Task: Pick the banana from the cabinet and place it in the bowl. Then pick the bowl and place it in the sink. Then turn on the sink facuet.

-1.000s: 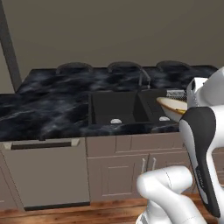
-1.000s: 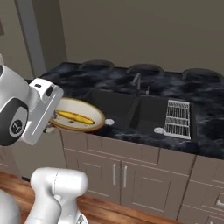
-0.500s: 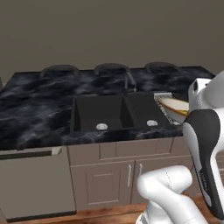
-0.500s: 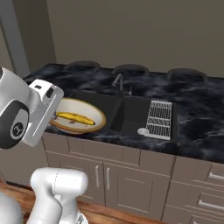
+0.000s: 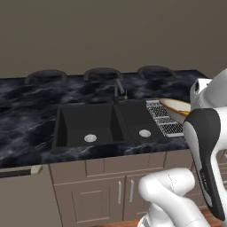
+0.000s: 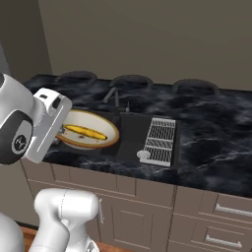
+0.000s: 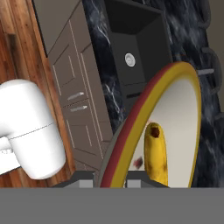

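In front of the sink, at its near side, the gripper holds the bowl in the air; its fingers are pressed onto the tan-orange rim. The banana lies inside the bowl on the cream-white surface, and the hand view shows it close to the pinched edge. From the right base view the bowl hangs in front of the left black basin, covering most of it. The ribbed grey drain rack rests in the sink's right part. The slim dark faucet stands behind the basin, upright, well apart from the bowl.
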